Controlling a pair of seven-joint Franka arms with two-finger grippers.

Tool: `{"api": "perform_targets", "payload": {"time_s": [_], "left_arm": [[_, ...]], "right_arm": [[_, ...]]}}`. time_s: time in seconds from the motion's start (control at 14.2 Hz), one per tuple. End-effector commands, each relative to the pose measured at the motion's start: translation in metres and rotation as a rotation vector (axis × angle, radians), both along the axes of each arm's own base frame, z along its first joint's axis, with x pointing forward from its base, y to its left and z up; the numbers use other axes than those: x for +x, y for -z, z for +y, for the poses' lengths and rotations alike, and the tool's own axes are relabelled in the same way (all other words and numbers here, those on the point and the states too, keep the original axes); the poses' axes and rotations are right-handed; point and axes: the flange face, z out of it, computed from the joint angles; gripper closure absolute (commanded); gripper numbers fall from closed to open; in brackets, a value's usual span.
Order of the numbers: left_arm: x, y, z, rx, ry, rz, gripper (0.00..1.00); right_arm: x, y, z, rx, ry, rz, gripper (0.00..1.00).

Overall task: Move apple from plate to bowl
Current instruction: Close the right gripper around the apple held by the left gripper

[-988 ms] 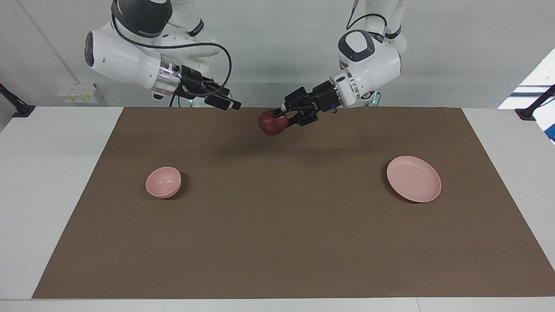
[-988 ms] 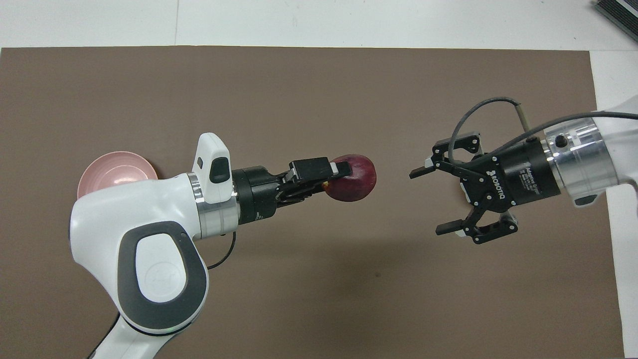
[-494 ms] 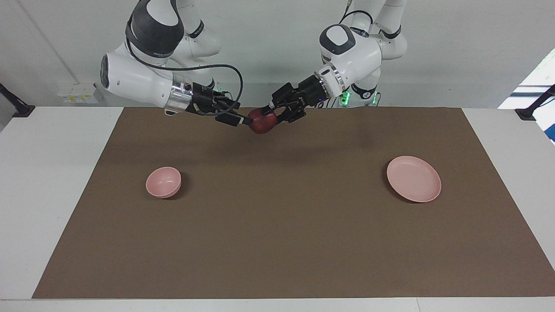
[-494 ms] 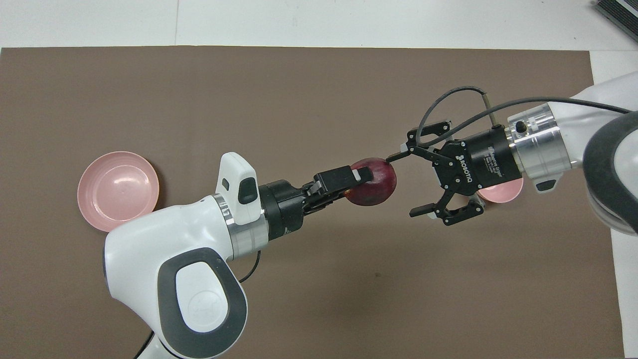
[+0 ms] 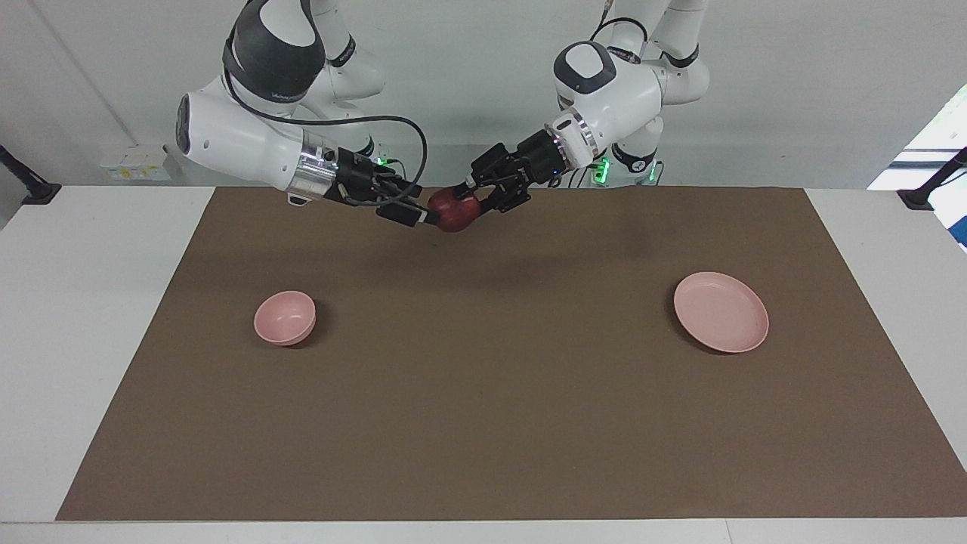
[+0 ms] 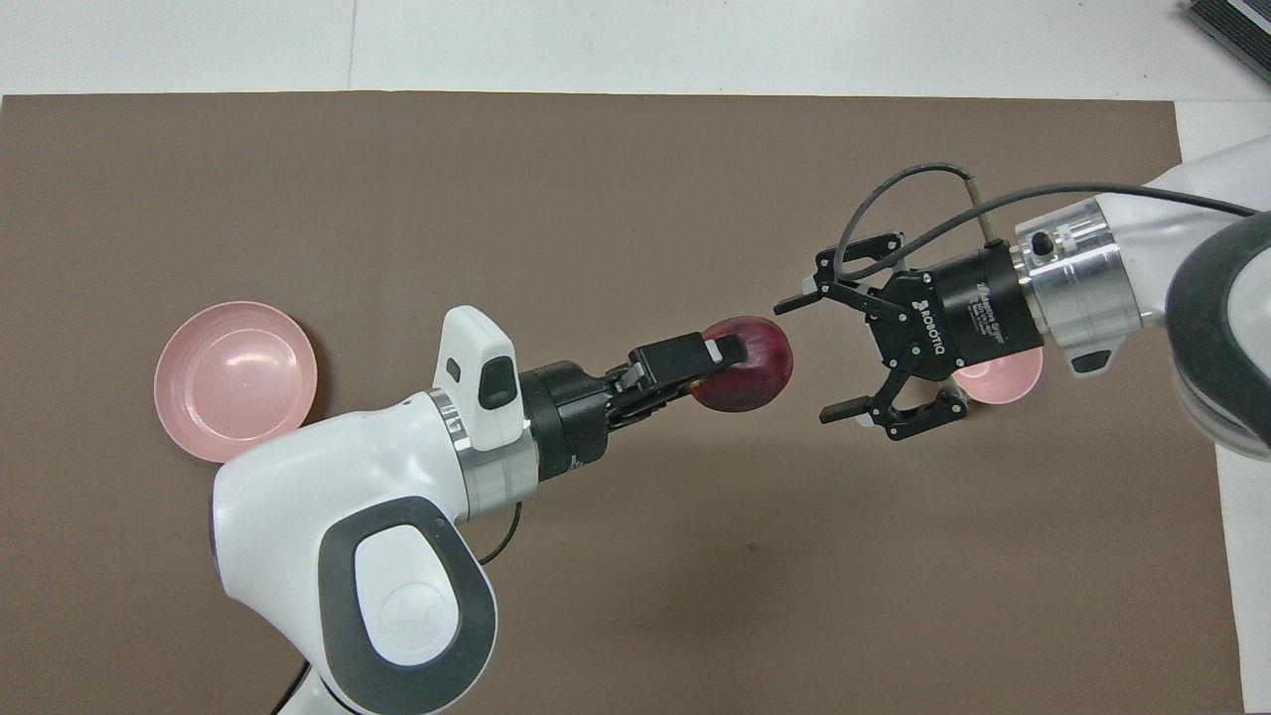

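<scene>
The dark-red apple (image 5: 452, 215) (image 6: 747, 356) hangs in the air over the mat's middle. My left gripper (image 5: 468, 202) (image 6: 711, 361) is shut on it. My right gripper (image 5: 424, 208) (image 6: 806, 359) stands open right beside the apple, its fingertips at the apple's free side; whether they touch it I cannot tell. The pale-pink plate (image 5: 721, 313) (image 6: 233, 382) lies bare toward the left arm's end. The small pink bowl (image 5: 285, 317) (image 6: 1005, 377) sits toward the right arm's end, partly covered by the right gripper in the overhead view.
A brown mat (image 5: 483, 415) (image 6: 596, 179) covers most of the white table (image 5: 91, 302). Plate and bowl are the only things resting on it. A dark object (image 6: 1231, 25) lies at the table's corner farthest from the robots.
The left gripper carried the apple toward the right arm's end while the right gripper came in to meet it. In the last half second both hardly moved.
</scene>
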Motion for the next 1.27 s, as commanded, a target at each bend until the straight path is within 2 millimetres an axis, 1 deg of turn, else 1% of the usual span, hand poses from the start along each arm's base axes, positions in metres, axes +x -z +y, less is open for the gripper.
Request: {"api": "perform_targets", "payload": {"time_s": [0.0,0.28,0.49,0.56,0.78,0.85,0.92,0.99,1.2], "left_arm": [[-0.007,-0.008,0.0,-0.012,-0.028,0.002,1.0],[-0.007,-0.008,0.0,-0.012,-0.028,0.003,1.0],[-0.007,-0.008,0.0,-0.01,-0.03,0.004,1.0],[-0.007,-0.008,0.0,-0.01,-0.03,0.004,1.0],[-0.006,-0.008,0.001,-0.008,-0.039,0.002,1.0],[-0.006,-0.008,0.001,-0.008,-0.038,0.001,1.0],[-0.006,-0.008,0.001,-0.01,-0.04,0.003,1.0],[-0.006,-0.008,0.002,-0.008,-0.04,0.002,1.0],[-0.006,-0.008,0.002,-0.011,-0.046,0.011,1.0]], "right_arm": [[0.009,0.008,0.016,0.009,0.033,0.009,0.0],[0.003,0.012,0.026,0.007,0.01,0.023,0.0],[-0.001,0.013,0.029,0.008,-0.003,0.031,0.0],[-0.005,0.013,0.04,0.008,-0.025,0.033,0.0],[-0.007,0.012,0.041,0.008,-0.041,0.037,0.0],[-0.008,0.012,0.042,0.009,-0.045,0.037,0.33],[-0.008,0.012,0.042,0.009,-0.046,0.036,0.7],[-0.008,0.012,0.041,0.005,-0.051,0.035,1.0],[-0.007,0.013,0.035,0.0,-0.053,0.04,1.0]]}}
